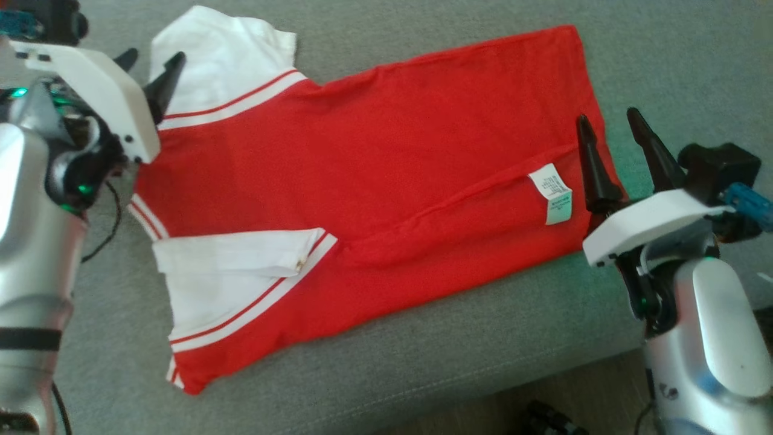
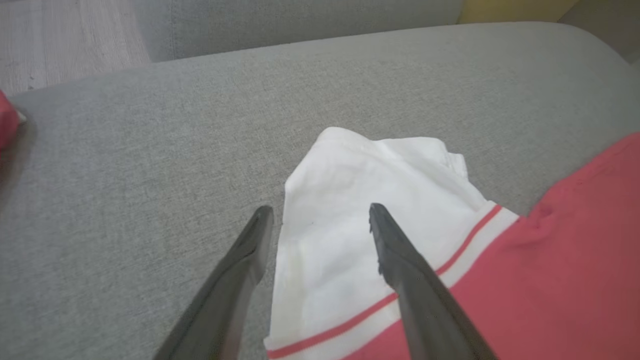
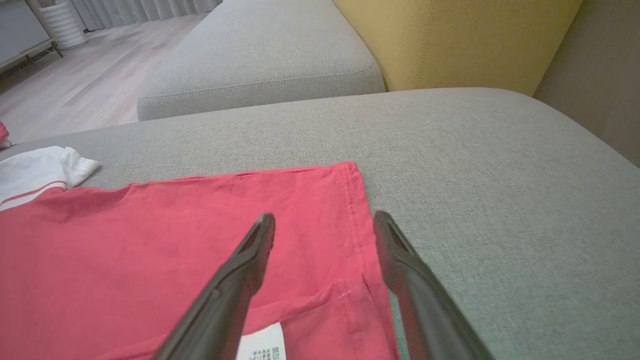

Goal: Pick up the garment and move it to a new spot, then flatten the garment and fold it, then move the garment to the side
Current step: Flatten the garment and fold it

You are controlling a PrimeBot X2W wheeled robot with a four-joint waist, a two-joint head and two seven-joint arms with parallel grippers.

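The garment is a red shirt with white, red-striped sleeves, lying spread on a grey cushion. One long side is folded over the body, and a white care label shows near the hem. My left gripper hovers open over the far white sleeve, one finger on each side of the sleeve's edge. My right gripper is open above the hem edge, nothing between its fingers. The near sleeve lies folded across the red body.
The cushion's front edge runs below the shirt, with darker floor beyond it. A second grey cushion, a yellow backrest and wooden floor lie past the far side. A red scrap sits at the left cushion edge.
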